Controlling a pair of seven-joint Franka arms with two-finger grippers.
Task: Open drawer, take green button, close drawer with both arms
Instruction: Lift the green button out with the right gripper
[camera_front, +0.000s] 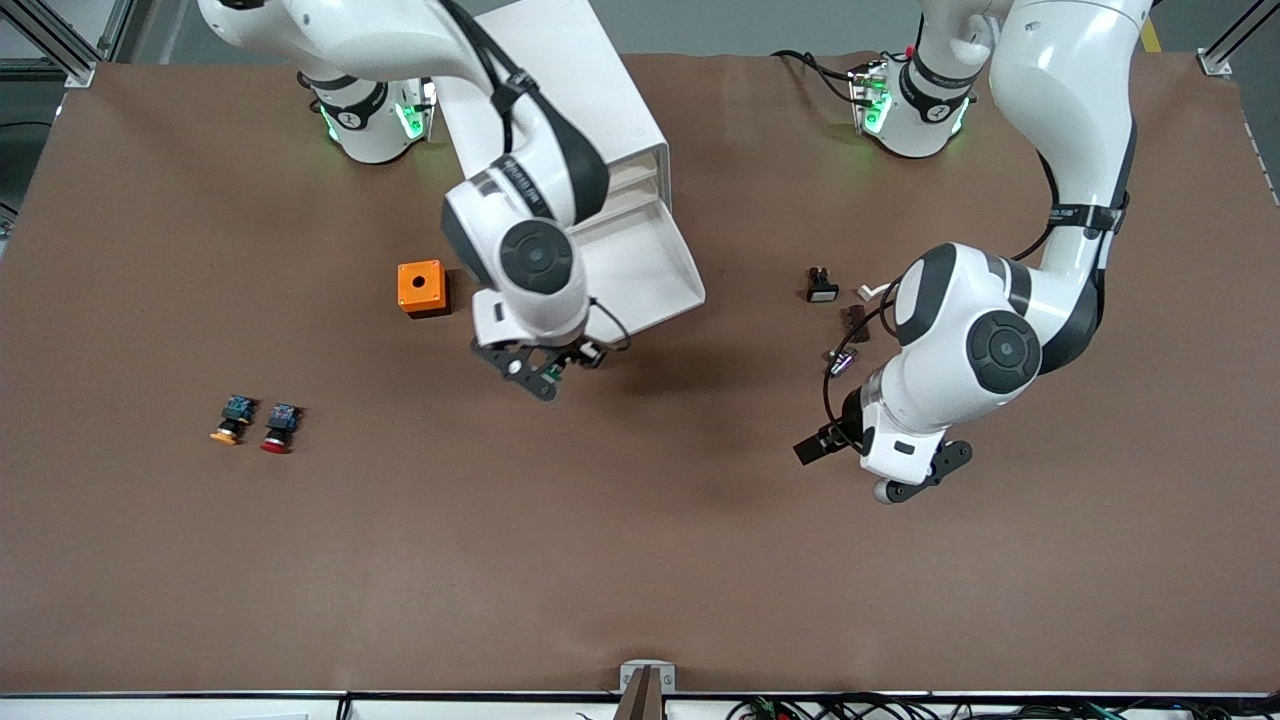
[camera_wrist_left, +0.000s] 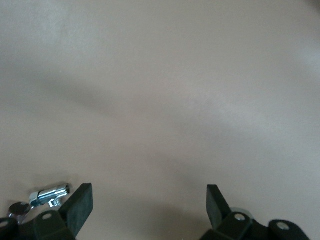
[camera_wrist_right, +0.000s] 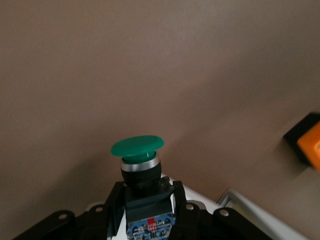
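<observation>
Table (camera_front: 640, 560): brown mat.
Right gripper (camera_wrist_right: 148, 207): pinching button (camera_wrist_right: 137, 147), over table beside drawer (camera_front: 640, 265); blue label unreadable.
Left gripper (camera_wrist_left: 149, 205): spread, over table.

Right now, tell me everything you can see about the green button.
The green button has a round, glossy green plastic-looking cap, a silvery collar under it, and a black body with a blue base. It is clamped by its body in the right hand, held up over the brown table, just in front of the open drawer. Only the fingers touch it.
</observation>
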